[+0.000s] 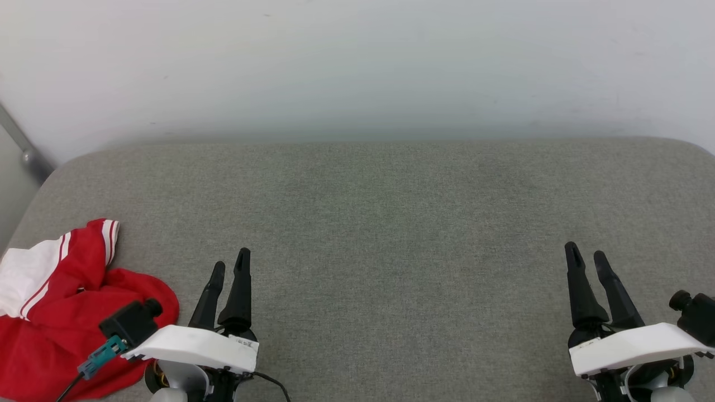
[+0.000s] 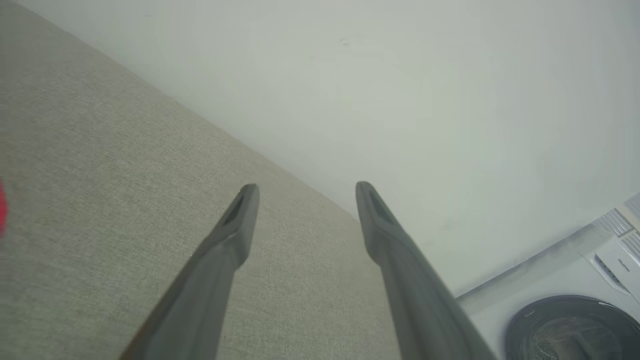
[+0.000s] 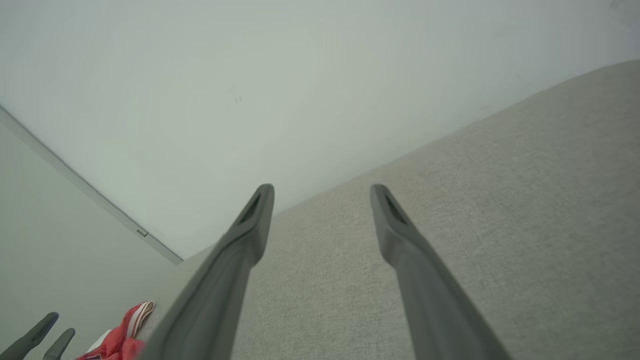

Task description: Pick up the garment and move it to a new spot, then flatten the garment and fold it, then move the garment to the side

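Your left hand (image 1: pixel 230 259) and right hand (image 1: pixel 584 250) both hover with fingers apart and empty, so the pick-up hasn't begun: reach left for the garment (image 1: pixel 56 312) crumpled at the tabletop's (image 1: pixel 391 223) near-left corner.

a plain white wall (image 1: pixel 357 61) rises behind a bench (image 1: pixel 357 223) covered in grey woven fabric, its far corners rounded. at the left a grey metal strip (image 1: pixel 25 151) slants up the wall. in the left wrist view, a white washing machine (image 2: pixel 570 310) with a dark round door stands past the bench's edge. the light is soft and even.
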### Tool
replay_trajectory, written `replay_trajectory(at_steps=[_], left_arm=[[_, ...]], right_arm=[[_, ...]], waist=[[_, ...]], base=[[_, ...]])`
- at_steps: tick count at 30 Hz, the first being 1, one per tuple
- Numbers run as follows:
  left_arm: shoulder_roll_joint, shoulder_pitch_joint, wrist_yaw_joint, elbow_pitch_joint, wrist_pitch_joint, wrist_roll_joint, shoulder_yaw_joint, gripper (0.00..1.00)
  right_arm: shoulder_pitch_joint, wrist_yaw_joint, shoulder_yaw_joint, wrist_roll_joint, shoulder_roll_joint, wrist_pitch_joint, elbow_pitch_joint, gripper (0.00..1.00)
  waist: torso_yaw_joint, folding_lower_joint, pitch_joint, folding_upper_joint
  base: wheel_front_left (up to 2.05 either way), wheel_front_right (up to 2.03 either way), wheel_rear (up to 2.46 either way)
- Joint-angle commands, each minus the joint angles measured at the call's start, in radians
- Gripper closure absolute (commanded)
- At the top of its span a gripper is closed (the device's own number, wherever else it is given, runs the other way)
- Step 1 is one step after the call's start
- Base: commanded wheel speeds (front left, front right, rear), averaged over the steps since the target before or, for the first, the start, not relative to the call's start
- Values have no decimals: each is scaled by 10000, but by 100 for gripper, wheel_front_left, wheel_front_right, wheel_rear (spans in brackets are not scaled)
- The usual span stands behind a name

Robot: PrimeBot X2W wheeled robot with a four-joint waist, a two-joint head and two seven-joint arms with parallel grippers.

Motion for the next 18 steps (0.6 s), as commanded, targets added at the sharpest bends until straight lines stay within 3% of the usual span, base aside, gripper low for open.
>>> replay_trajectory(at_steps=[1,18], left_arm=[[71,-241,3,-67,-100,389,-40,0],[180,-349,165,324,-558,3173,-109,0]], right_arm=[[0,3,4,-313,-34,-68,-165,0],[128,2,-133,-2581,8,144,-389,0]], waist=[[-2,0,-2,0],[53,0,10,0]], base=[[0,0,0],[0,0,0]])
